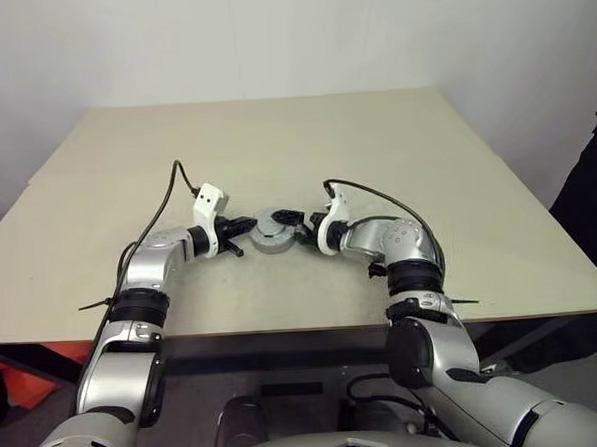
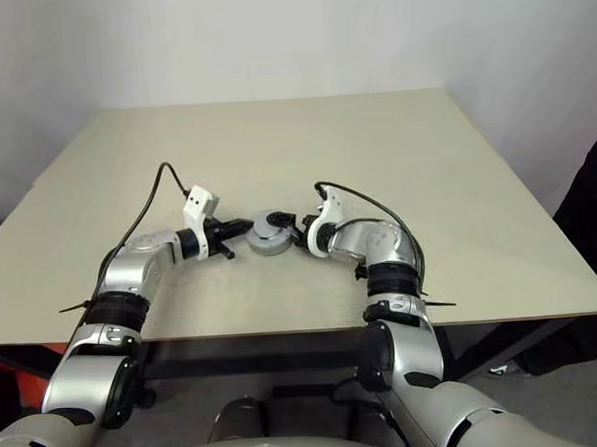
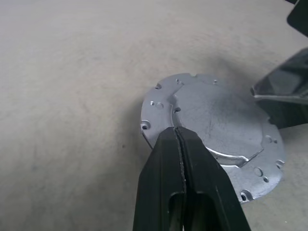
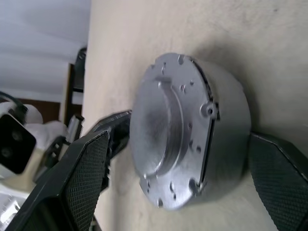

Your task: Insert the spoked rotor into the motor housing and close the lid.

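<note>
My left gripper (image 3: 179,137) has its two black fingers pressed flat together with nothing between them, their tips resting at the rim of the lid (image 3: 216,120) in the centre of the wrist picture. In the head camera that arm comes up from the lower left, elbow bent, forearm angled toward the middle of the frame, and the left gripper (image 1: 247,226) points in at the motor housing (image 1: 273,241) from its left side.

My right gripper (image 4: 178,178) stands wide apart. One ribbed, cross-hatched finger (image 4: 82,168) sits at the lower left of its wrist picture and the other at the lower right, with the housing (image 4: 226,125) between them; I cannot tell whether either pad touches the metal. In the head camera the right arm rises from the lower right, bends sharply at the elbow and reaches in from the housing's right side, wrist tipped down.

I count one housing and one lid, two grippers, one table (image 1: 304,143).

The housing is a short round drum of matte silver metal, lying in the middle of the beige, smooth tabletop. The lid sits on top of it, a dull grey disc with a raised round centre, small drilled holes around the edge and a notched outline.
</note>
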### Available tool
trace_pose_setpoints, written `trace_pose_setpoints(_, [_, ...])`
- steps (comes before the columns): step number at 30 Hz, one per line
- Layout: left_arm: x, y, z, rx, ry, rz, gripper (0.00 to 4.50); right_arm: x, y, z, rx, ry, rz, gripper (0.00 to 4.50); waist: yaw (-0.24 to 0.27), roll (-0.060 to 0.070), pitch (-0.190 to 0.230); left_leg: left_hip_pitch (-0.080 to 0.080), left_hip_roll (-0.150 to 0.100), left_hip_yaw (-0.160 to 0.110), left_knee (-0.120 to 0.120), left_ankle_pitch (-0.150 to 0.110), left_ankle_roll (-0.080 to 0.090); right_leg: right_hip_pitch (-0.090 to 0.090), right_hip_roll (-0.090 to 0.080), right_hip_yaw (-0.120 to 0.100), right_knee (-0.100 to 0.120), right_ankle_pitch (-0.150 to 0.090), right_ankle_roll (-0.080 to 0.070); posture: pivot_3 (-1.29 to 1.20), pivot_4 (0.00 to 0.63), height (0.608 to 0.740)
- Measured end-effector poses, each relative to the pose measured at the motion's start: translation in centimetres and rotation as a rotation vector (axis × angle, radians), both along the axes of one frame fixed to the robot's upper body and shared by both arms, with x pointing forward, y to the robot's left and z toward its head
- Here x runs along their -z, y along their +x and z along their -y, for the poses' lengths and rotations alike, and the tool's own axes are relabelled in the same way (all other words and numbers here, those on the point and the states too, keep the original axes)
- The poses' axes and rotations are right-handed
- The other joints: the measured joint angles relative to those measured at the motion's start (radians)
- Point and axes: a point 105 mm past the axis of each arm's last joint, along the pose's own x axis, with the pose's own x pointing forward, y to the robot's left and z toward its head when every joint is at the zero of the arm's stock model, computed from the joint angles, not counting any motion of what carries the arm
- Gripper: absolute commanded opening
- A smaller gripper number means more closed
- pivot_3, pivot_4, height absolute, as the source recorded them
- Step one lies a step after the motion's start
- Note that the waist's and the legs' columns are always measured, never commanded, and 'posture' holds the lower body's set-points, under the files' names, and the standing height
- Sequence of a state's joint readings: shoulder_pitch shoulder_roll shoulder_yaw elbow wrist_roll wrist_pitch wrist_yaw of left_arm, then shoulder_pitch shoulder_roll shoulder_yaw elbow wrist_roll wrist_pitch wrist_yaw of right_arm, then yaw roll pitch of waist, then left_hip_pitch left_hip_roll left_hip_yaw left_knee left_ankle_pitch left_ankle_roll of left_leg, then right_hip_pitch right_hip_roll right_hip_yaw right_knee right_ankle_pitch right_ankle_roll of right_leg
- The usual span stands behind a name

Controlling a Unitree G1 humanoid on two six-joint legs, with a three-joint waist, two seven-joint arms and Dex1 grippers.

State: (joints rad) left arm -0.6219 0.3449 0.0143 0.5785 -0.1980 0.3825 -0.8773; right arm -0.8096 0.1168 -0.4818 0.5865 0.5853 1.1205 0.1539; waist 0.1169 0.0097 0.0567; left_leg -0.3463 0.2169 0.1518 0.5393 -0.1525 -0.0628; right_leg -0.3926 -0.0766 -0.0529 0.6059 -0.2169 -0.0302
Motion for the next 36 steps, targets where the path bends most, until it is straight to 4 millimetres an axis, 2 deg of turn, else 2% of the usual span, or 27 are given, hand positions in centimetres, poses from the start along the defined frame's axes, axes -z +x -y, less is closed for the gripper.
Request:
trace_pose_setpoints(7, [-0.1,0.1,-0.3,-0.012,0.008,0.006,0.0,-0.2,0.4,-1.1,-0.012,0.037,-0.009,4.48,-0.001,0.0,0.0,-0.004,0.001,0.0,0.0,0.002,-0.003,-0.004,0.001,0.0,0.0,0.001,-0.002,0.0,0.0,0.74])
trace_pose_setpoints(10, [-0.1,0.1,-0.4,-0.019,0.012,0.009,0.0,0.0,0.3,-1.4,-0.02,0.03,-0.01,3.89,-0.007,0.0,0.0,-0.005,0.001,0.0,0.0,0.002,-0.003,-0.004,0.001,0.0,0.0,0.002,-0.003,0.0,0.0,0.74])
trace_pose_setpoints(13, [-0.1,0.1,-0.7,-0.029,0.016,0.011,0.0,0.7,0.1,-1.6,-0.024,0.028,-0.034,2.83,-0.014,0.0,0.0,-0.005,0.001,0.0,0.0,0.002,-0.003,-0.005,0.001,0.0,0.0,0.001,-0.002,0.0,0.0,0.74])
trace_pose_setpoints(16, [0.1,0.1,-1.2,-0.049,0.027,0.007,0.0,0.2,0.1,-1.9,-0.033,0.062,-0.025,2.04,-0.019,0.0,0.0,-0.005,0.001,0.001,0.0,0.002,-0.003,-0.005,0.001,0.0,0.0,0.001,-0.003,0.0,0.0,0.74])
trace_pose_setpoints(26, [0.1,0.4,-1.2,-0.073,-0.006,0.006,0.0,0.2,0.4,-1.5,0.002,0.098,-0.06,2.01,-0.018,0.0,0.0,-0.007,0.001,0.001,0.0,0.002,-0.003,-0.006,0.001,0.0,0.0,0.003,-0.005,0.0,0.0,0.74])
trace_pose_setpoints(29, [-0.1,0.6,-1.4,-0.116,-0.104,-0.031,0.0,-0.1,0.9,-1.0,0.046,0.138,-0.079,2.01,-0.018,-0.001,0.001,-0.012,0.001,0.001,0.001,0.002,-0.003,-0.011,0.001,0.0,0.001,0.004,-0.008,0.0,0.0,0.74])
trace_pose_setpoints(32, [-1.1,1.0,-2.4,-0.172,-0.216,-0.043,0.0,-1.2,1.7,-0.3,0.092,0.198,-0.063,2.01,-0.018,-0.002,0.002,-0.022,0.003,0.0,0.004,0.002,-0.003,-0.019,0.002,-0.002,0.002,0.006,-0.01,0.0,0.0,0.74])
trace_pose_setpoints(36, [-2.5,1.3,-3.8,-0.243,-0.37,-0.054,0.0,-4.2,3.2,0.5,0.137,0.274,0.001,2.01,-0.018,-0.002,0.002,-0.028,0.003,0.0,0.005,0.001,-0.002,-0.024,0.002,-0.002,0.001,0.006,-0.01,0.0,0.0,0.74])
